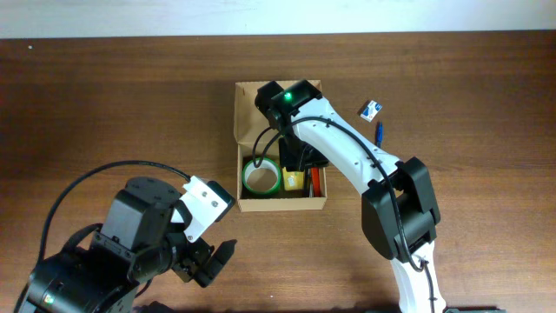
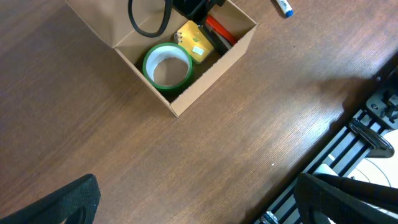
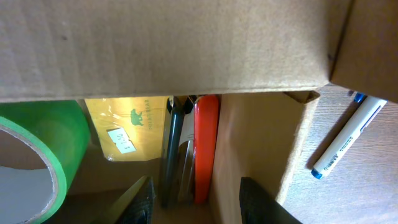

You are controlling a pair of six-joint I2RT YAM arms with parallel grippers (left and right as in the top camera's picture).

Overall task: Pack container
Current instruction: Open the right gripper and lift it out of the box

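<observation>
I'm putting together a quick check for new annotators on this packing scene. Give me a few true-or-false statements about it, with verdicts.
1. The green tape roll lies inside the container. True.
2. The left tool is gripping a pen. False: it is open and empty, off to the side of the container.
3. A pen lies on the table outside the container. True.
4. The container's flap lid is folded shut. False: the flap stands open and the contents are visible from above.
</observation>
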